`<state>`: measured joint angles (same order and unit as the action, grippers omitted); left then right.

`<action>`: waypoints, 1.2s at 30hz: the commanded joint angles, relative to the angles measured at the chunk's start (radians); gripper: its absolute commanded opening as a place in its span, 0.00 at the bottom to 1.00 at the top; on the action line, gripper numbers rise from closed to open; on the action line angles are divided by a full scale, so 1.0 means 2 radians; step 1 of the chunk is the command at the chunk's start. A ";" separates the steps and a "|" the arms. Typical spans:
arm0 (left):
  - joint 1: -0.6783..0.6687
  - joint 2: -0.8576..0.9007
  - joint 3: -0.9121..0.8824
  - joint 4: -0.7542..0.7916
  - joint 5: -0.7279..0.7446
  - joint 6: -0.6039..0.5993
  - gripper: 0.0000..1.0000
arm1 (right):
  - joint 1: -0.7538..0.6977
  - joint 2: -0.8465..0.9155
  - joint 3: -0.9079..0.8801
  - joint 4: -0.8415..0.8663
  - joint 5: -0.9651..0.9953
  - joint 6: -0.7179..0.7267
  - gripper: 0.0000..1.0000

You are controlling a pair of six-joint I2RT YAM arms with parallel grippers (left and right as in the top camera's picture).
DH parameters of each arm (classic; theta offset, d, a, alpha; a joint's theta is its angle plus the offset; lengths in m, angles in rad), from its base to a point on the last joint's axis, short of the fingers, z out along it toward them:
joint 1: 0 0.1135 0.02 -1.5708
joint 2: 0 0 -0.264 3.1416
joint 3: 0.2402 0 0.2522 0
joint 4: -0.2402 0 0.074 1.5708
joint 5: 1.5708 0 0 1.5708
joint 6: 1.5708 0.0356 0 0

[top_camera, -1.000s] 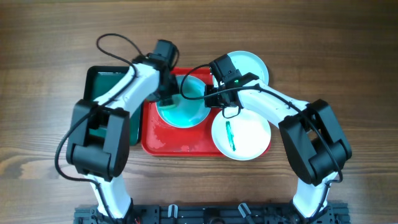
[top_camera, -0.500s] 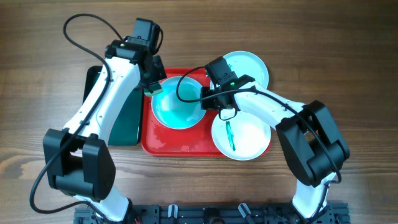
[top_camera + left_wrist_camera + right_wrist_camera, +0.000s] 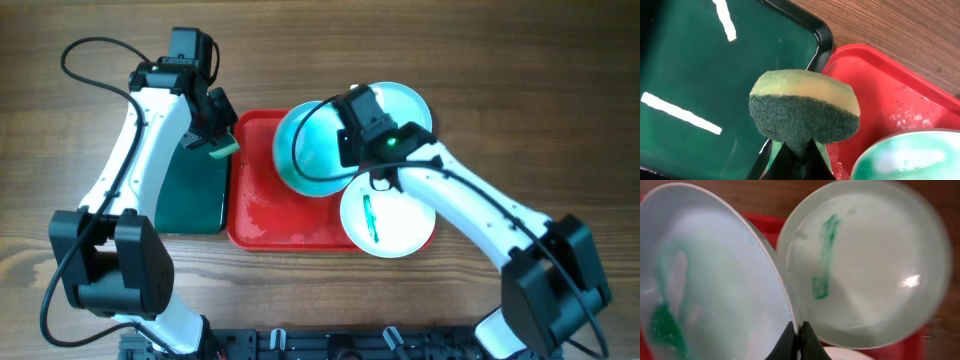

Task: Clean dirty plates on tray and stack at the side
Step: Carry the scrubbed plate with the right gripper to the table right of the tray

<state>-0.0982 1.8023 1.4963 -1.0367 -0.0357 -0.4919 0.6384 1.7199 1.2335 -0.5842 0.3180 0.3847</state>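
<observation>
Leftward went the left gripper (image 3: 222, 148), clamping one sponge (image 3: 805, 107). We count three plates (image 3: 395, 215); the right gripper (image 3: 797, 335) pinches one plate (image 3: 310, 150), tilted, over the red tray (image 3: 262, 205), lengthwise left-right, mid-counter (image 3: 60, 300).

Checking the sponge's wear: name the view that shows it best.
Left wrist: the sponge sits large and centred, yellow layer above dark green scouring face, pinched by the left fingers. Overhead shows only a small green patch at the left arm's tip. Right wrist shows none of it.
</observation>
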 commanded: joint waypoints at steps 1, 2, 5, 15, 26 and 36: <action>0.002 -0.003 0.006 0.000 0.008 -0.005 0.04 | 0.054 -0.006 0.008 -0.006 0.207 -0.023 0.04; 0.002 -0.003 0.006 0.000 0.008 -0.005 0.04 | 0.067 -0.006 0.008 -0.006 0.239 -0.023 0.04; 0.002 -0.003 0.006 0.000 0.008 -0.005 0.04 | 0.118 -0.006 0.008 -0.005 0.352 -0.025 0.04; 0.002 -0.002 0.006 0.000 0.008 -0.005 0.04 | 0.216 -0.006 0.008 0.004 0.559 -0.049 0.04; 0.002 -0.003 0.006 0.000 0.008 -0.005 0.04 | 0.221 -0.006 0.008 0.009 0.573 -0.062 0.04; 0.002 -0.002 0.006 0.000 0.008 -0.006 0.04 | 0.200 -0.024 0.008 -0.013 0.194 -0.055 0.04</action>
<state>-0.0978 1.8023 1.4963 -1.0367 -0.0280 -0.4919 1.0702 1.7176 1.2335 -0.6018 1.0565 0.2630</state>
